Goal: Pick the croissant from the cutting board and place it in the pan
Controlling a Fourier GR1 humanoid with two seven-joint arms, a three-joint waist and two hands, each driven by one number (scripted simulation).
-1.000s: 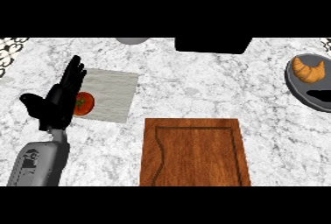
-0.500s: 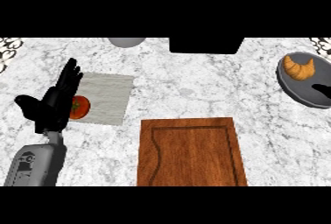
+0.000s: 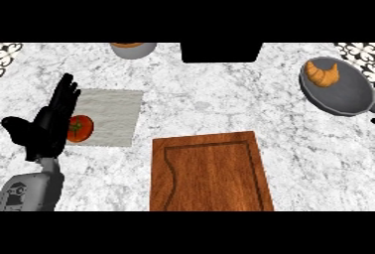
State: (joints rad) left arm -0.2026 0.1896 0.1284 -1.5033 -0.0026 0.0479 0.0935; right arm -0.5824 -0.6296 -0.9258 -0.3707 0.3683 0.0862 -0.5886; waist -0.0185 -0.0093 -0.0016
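The croissant (image 3: 323, 73) lies inside the grey pan (image 3: 350, 99) at the right edge of the view, in the pan's far part, close to its rim; the pan's right side runs out of the frame. The wooden cutting board (image 3: 209, 171) sits at the near middle of the marble worktop (image 3: 219, 99), its near end cut off by the lower edge, with nothing on it. Between the board's right side and the pan lies a bare stretch of worktop, and a wider bare stretch reaches from the board's far edge to the back. On the left, the left hand (image 3: 50, 126) rests upright with its fingers (image 3: 66, 92) straight and released, holding nothing, the thumb spread toward the left edge. Just beside it a red tomato (image 3: 81, 128) sits on a pale grey cloth (image 3: 113, 116), partly hidden by the hand. The cloth's right edge is near the board's far left corner but apart from it. At the back edge a grey bowl (image 3: 133, 49) and a black box (image 3: 221, 51) are each cut off by the frame. Only a dark tip of the right hand shows, at the right edge just below the pan.
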